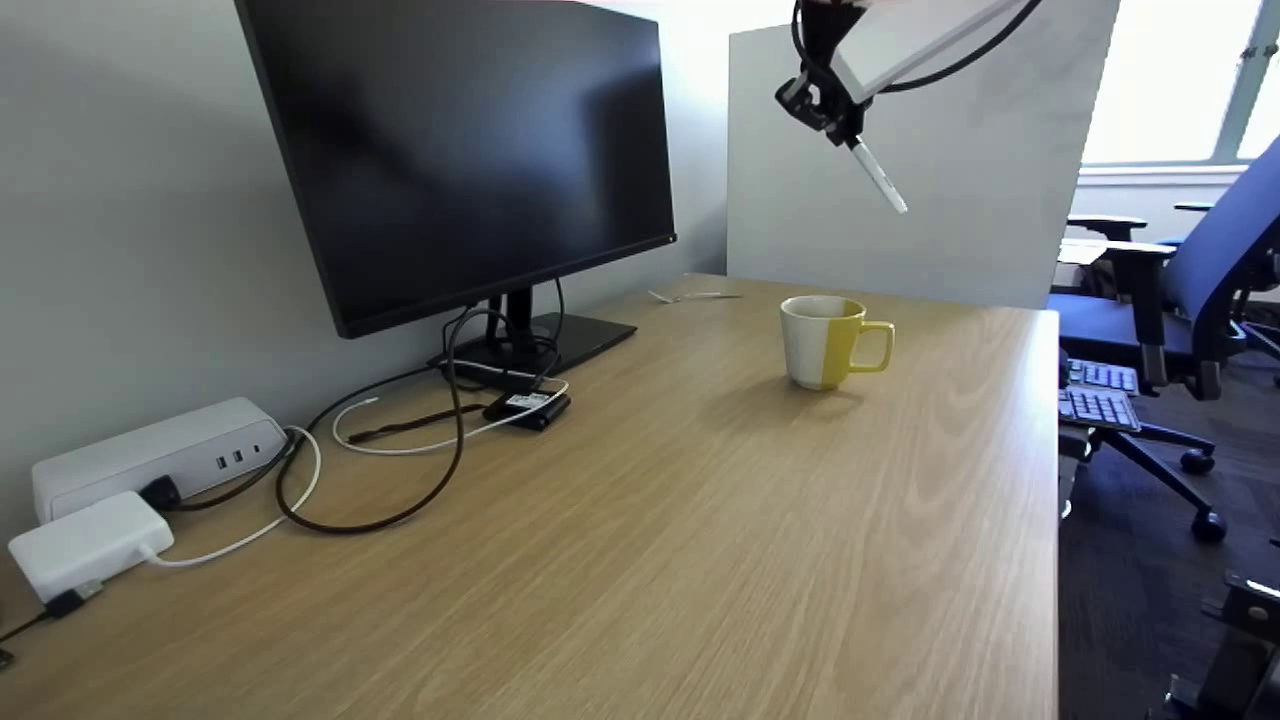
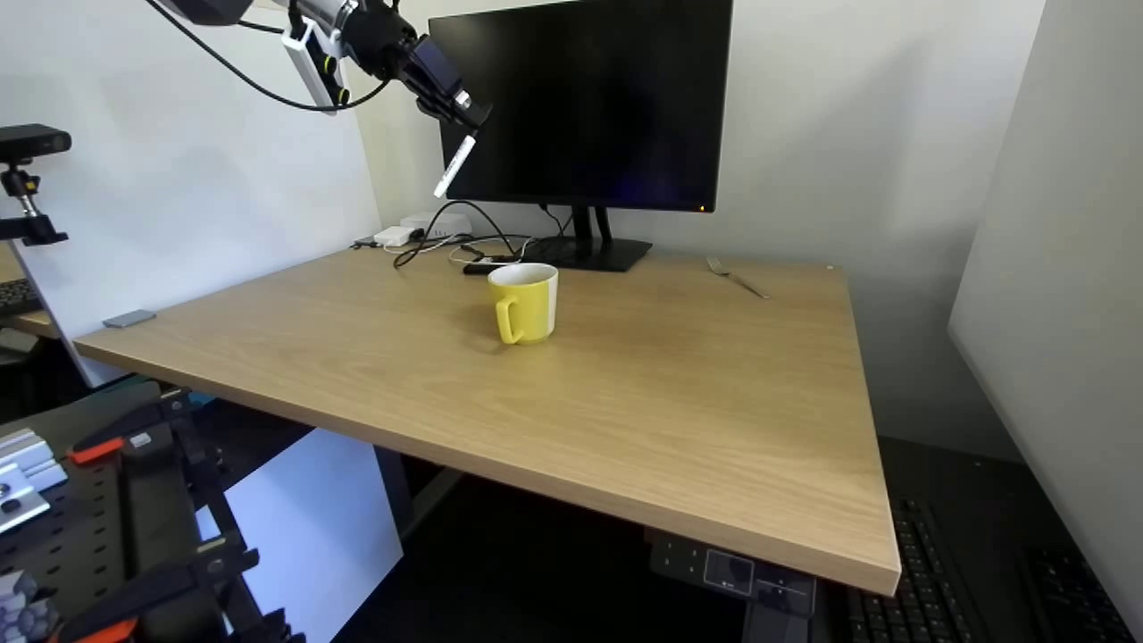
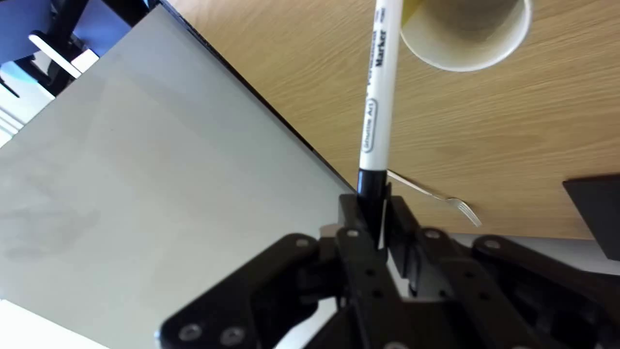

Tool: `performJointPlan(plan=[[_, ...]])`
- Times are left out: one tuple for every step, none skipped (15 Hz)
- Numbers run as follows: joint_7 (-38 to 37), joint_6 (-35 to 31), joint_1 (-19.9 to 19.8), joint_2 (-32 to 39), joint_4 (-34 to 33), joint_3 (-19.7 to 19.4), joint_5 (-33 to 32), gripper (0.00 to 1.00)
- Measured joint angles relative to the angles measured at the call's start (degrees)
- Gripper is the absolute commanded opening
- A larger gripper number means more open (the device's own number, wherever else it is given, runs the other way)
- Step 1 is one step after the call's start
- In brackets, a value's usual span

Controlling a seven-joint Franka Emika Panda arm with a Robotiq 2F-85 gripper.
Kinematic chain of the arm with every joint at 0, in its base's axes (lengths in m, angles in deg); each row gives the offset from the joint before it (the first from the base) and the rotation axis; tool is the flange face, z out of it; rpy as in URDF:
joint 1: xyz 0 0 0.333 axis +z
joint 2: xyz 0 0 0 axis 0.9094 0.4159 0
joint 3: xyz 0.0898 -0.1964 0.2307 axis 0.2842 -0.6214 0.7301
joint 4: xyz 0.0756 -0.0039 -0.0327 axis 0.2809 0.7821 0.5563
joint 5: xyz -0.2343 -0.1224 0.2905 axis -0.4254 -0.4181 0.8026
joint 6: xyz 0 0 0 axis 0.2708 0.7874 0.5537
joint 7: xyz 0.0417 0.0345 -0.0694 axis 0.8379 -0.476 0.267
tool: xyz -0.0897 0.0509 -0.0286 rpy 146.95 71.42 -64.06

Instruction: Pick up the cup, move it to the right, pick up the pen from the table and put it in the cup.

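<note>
The cup (image 1: 806,345) is a white and yellow mug with a yellow handle. It stands upright on the wood-grain table (image 1: 700,520), and shows in both exterior views (image 2: 527,308). In the wrist view the cup (image 3: 465,51) is partly cut off at the top edge, its opening facing the camera. My gripper (image 1: 848,138) is shut on the black cap end of the pen (image 1: 880,178). The pen (image 2: 455,167) is held tilted in the air, white barrel downward, above the height of the cup. In the wrist view the white barrel (image 3: 381,97) extends up from the fingertips (image 3: 372,208).
A large monitor (image 2: 589,107) stands at the table's back. Looped cables (image 1: 460,430) and a white power hub (image 1: 160,455) lie beside it. A fork (image 2: 737,279) lies on the table. A white partition panel (image 1: 900,230) stands upright at one table edge.
</note>
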Motion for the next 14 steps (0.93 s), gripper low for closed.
performJointPlan(plan=[[-1.5,0.4,-0.2,0.1,0.2,0.1,-1.4,0.04],[-3.1,0.8,-0.3,0.2,0.5,0.3,-2.9,0.04],[-4.7,1.2,-0.4,0.3,0.6,0.4,-4.3,0.04],[-6.2,1.2,-0.5,0.6,0.8,0.4,-5.5,0.04],[-7.6,1.2,-0.5,1.1,0.8,0.4,-6.7,0.04],[-9.1,1.2,-0.6,1.8,0.8,0.4,-7.8,0.04],[-10.5,1.2,-0.7,2.5,0.8,0.4,-9.0,0.04],[-12.0,1.2,-0.9,3.5,0.8,0.4,-10.3,0.04],[-13.6,1.1,-1.1,4.6,0.6,0.4,-11.8,0.04],[-15.1,1.1,-1.2,5.8,0.4,0.4,-13.3,0.04],[-16.6,1.1,-1.4,7.1,0.0,0.4,-14.9,0.04],[-18.1,1.1,-1.5,8.4,-0.6,0.4,-16.7,0.04],[-19.7,1.1,-1.6,9.5,-1.3,0.4,-18.4,0.04],[-21.2,1.2,-1.6,10.5,-2.0,0.4,-20.0,0.04]])
